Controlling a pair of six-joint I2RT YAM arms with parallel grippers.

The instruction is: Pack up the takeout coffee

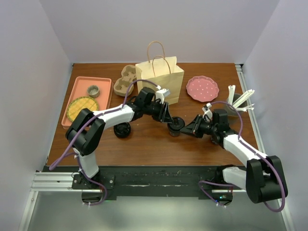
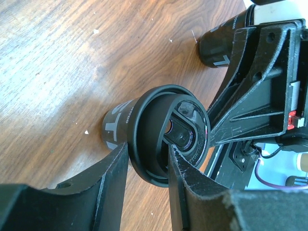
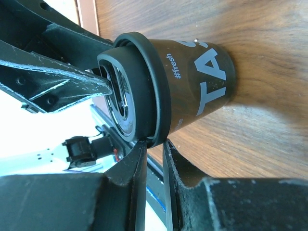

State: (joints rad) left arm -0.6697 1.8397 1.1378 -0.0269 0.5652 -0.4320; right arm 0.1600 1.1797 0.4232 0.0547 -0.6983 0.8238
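Two hands meet on one takeout coffee cup (image 3: 202, 72), which stands on the tabletop (image 1: 144, 149) about its middle, a little toward the near edge. My left hand (image 2: 147, 148) comes in from the far-left side and is clamped on the rim of the cup's black lid (image 3: 144, 96). One finger sits outside the wall and the other in the lid's recess, both touching. My right hand (image 3: 155, 144) reaches in from the side of the right edge. Its fingers are drawn nearly together at the lip of the lid, and I cannot tell whether they pinch it or only rest against it. The cup's side carries pale lettering.

A loose black lid lies alone left of the middle, near the left arm's elbow. A second black cup (image 2: 216, 45) shows in the left wrist view, beyond the right hand. A brown paper bag (image 1: 161, 82) stands upright at the middle of the far edge, with a tan pulp carrier (image 1: 124, 81) just beside it on the left. A pink tray (image 1: 103, 85) lies along the left edge, and a pink dotted plate (image 1: 202, 88) sits toward the far right corner.
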